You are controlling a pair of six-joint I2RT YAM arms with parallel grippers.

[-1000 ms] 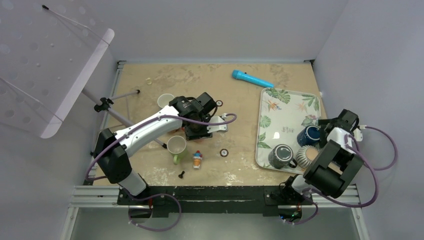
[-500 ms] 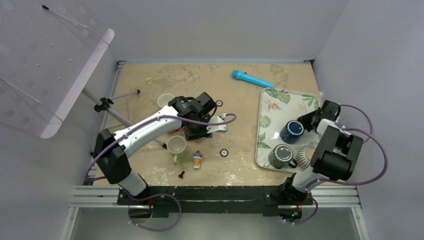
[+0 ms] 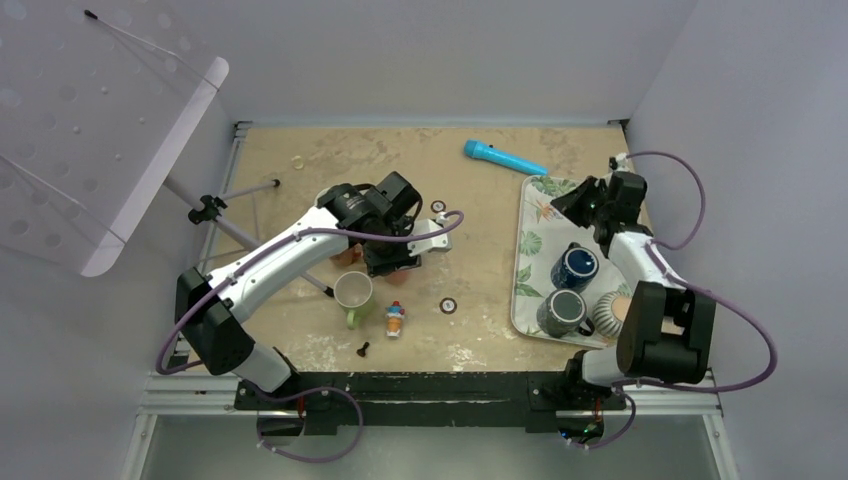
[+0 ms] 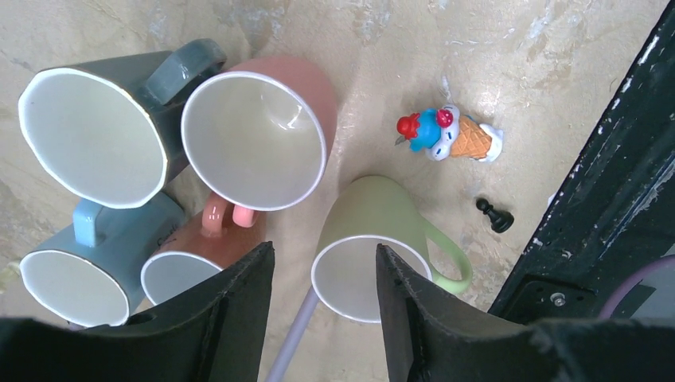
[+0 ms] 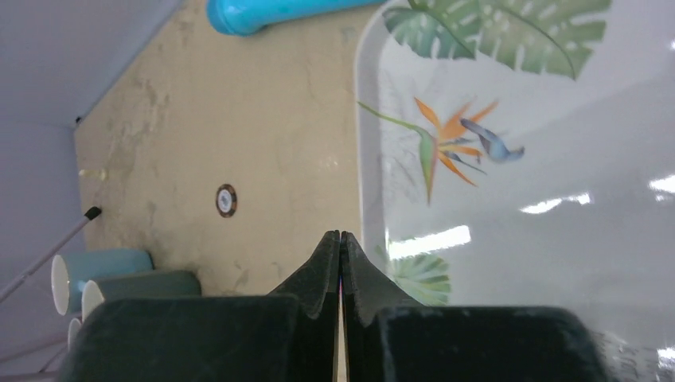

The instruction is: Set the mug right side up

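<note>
- Left claw (image 4: 322, 255): jaws about half open, nothing between them. It hovers over a huddle of mugs on the tabletop (image 3: 480, 230).
- Right claw (image 5: 341, 247): jaws pressed shut, empty. It hangs over the 11 o'clock corner of the tray (image 5: 517, 159).
- The task names no particular mug. My judgement is the green mug (image 4: 382, 215), since its rim sits in line with the left jaws' gap.
- Seen from above, the green mug stands upright at 7 o'clock of the left claw. In the wrist view its mouth faces the camera and its loop handle is at 3 o'clock.
- Neighbours standing upright: a pink mug (image 4: 263, 135) touching a grey-green mug (image 4: 95, 135), and a light blue mug (image 4: 76, 278) at 8 o'clock.
- A blue mug (image 3: 575, 268) stands apart on the tray. I cannot tell whether it is upright.
- Suggested approach: put one finger inside the green rim and one outside, on the side away from the handle. Pinch firmly, lift clear, keep the mouth facing up, then set it on its base.
- Risks: a thin rod (image 4: 288, 346) runs just beside the rim, and the pink mug is near.
- Materials: the mugs look glazed, smooth and tapered, with white insides, so they are likely slippery. The tabletop is mottled, worn and sandy. The tray is glossy with a leaf print.
</note>
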